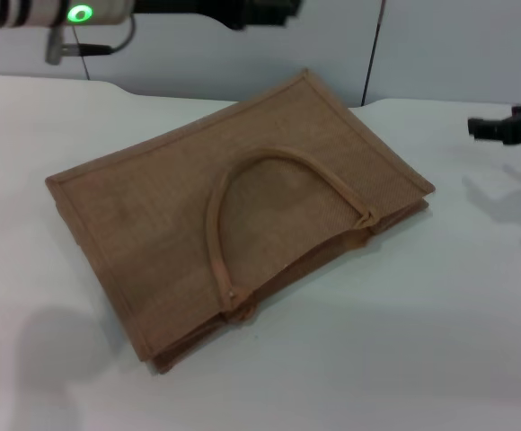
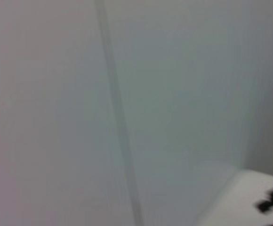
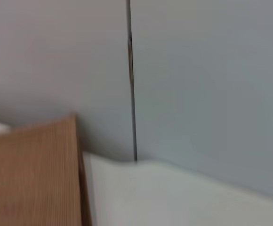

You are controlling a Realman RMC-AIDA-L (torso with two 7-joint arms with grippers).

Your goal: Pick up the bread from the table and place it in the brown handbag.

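- Jute-brown handbag (image 1: 242, 224) lies flat on the white bench (image 1: 440, 323), its arched handle (image 1: 269, 202) folded over its upper face.
- No bread shows in any view; whether it is already inside the bag cannot be told.
- Left arm (image 1: 54, 16) reaches high from the far left to the middle; its claw is partly in view.
- Right claw (image 1: 503, 127) hovers at the far right, well apart from the bag; whether it is open cannot be told.
- Risk: with its mouth pressed flat, the bag may refuse a loaf or slide.

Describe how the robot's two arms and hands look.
The left arm is a pale tube with black bands, a glowing green light and a grey cable, ending in black. Of the right hand only a black, blocky tip shows.
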